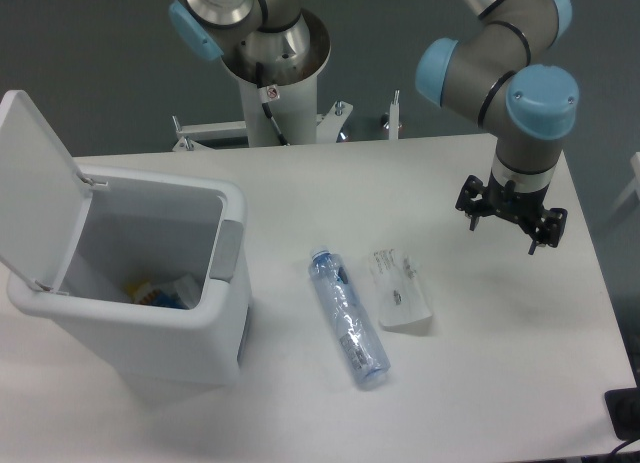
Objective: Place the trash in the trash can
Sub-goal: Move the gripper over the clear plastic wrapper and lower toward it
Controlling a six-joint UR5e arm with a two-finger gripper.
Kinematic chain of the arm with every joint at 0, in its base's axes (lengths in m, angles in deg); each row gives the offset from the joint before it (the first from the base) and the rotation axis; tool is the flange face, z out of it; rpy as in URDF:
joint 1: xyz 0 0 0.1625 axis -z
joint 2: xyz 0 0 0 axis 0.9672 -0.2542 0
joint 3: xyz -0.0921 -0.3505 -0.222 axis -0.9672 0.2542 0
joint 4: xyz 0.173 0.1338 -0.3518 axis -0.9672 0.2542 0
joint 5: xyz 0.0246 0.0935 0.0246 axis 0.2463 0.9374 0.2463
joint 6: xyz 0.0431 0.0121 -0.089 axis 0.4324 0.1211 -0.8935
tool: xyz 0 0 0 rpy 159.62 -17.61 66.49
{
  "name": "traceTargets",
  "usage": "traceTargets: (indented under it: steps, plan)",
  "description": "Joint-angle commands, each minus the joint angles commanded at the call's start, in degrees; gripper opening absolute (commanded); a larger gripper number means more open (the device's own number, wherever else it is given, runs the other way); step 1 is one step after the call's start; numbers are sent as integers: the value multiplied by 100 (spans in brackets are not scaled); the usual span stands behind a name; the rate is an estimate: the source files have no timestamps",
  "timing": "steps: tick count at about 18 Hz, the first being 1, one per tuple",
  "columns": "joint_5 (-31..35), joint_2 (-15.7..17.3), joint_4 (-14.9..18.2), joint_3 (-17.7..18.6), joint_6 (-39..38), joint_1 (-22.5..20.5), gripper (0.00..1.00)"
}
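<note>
A white bench (300, 198) carries a large white trash can (150, 313) at its left, lid raised. Near the middle lies a crushed clear bottle (348, 319), its bluish cap pointing away from the camera, and just beside it, to the right, a flat whitish printed wrapper (400, 289).

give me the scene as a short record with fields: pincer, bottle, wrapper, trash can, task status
pincer: open, empty, above the table's right side, apart from both trash pieces
bottle: crushed clear plastic, lying flat on the table, bluish cap toward the far side
wrapper: flat, whitish, just right of the bottle
trash can: white, left side, lid open, some items already inside
task status: neither piece picked up yet
</note>
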Motion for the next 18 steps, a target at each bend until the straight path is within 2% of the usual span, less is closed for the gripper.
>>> traceTargets:
  steps: [2, 9, 14, 18]
  plan:
    - [9, 18, 18, 97, -245, 114, 100]
    - [9, -52, 35, 194, -2081, 624, 100]
    - [0, -245, 35, 167, -2671, 905, 100]
    - [61, -447, 26, 168, -2716, 1028, 100]
